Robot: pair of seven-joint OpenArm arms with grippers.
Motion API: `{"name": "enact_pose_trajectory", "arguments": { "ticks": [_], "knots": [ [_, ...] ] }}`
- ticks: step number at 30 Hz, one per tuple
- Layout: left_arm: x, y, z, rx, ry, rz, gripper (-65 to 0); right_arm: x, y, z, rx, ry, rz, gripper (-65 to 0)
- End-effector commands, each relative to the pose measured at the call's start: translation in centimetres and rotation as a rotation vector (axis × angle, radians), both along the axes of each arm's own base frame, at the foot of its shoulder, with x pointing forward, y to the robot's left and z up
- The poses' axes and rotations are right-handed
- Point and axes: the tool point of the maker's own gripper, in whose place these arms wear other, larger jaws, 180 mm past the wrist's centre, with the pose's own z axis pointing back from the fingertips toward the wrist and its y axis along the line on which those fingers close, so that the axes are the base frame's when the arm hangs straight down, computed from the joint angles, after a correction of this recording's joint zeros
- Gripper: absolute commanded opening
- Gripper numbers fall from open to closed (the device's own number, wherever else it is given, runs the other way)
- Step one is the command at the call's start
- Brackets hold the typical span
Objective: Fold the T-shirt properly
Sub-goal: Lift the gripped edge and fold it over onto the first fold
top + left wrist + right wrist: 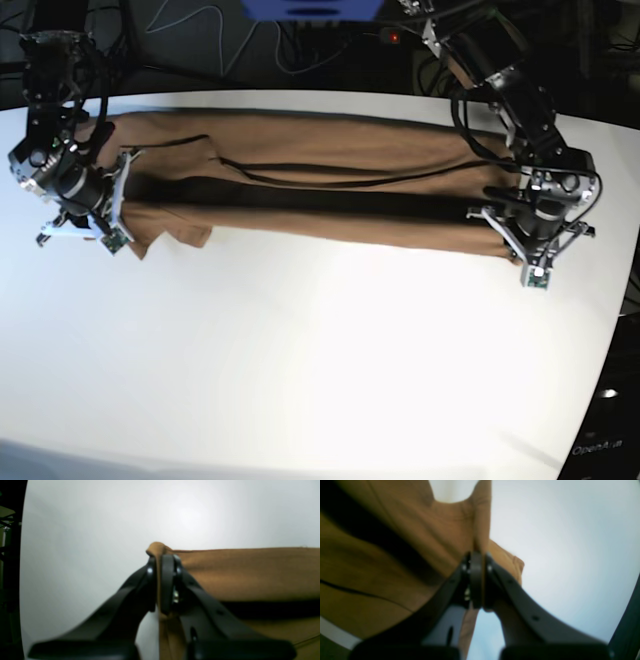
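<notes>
- Stretching across the far half of a white tabletop [320, 360], the tan-brown T-shirt [330, 165] lies in a long band, held at both ends.
- The left gripper [158, 562] has its fingers [167, 580] clenched on a bunched corner of cloth; the shirt runs away from them to one side, with bare tabletop on the other side.
- The right gripper [476, 562] likewise has its fingers [475, 580] closed on a pinch of fabric at the opposite end, near the sleeve; cloth rises above and beside them.
- A dark shadowed crease runs lengthwise between the two grips, suggesting the near edge is raised off the surface.
- Holding both ends at once probably keeps that edge taut and straight, so it can be carried over evenly into a lengthwise fold.
</notes>
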Motion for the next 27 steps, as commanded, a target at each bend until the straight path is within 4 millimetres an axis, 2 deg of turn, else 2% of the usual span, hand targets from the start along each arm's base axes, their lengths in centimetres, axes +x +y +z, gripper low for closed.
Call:
{"name": "enact_pose_trajectory", "arguments": {
  "ticks": [1, 7, 12, 17, 23, 27],
  "knots": [
    [0.4, 0.3, 1.2, 0.016, -0.043, 0.002, -61.8, 0.3, -0.4, 1.1, -0.017, -0.036, 0.003, -64.4],
    [-0.4, 0.2, 1.9, 0.030, -0.057, 0.018, -61.8, -1.4, -0.4, 0.7, -0.064, -0.023, 0.021, -64.4],
    [-2.1, 0.4, 1.8, 0.049, -0.043, 0.022, -61.8, -3.6, 0.3, -0.8, -0.062, 0.003, 0.050, -64.4],
    [-3.0, 0.4, 1.1, 0.047, -0.019, 0.021, -61.8, -5.2, 0.7, -1.7, -0.054, 0.021, 0.066, -64.6],
    [-4.0, 0.2, 0.7, 0.048, -0.005, 0.021, -61.8, -6.2, -0.6, -1.6, -0.045, 0.006, 0.023, -64.6],
    [-4.7, 0.3, 1.3, 0.068, -0.008, 0.022, -61.8, -7.1, -1.4, -1.7, -0.044, 0.011, 0.006, -64.6]
  ]
}}
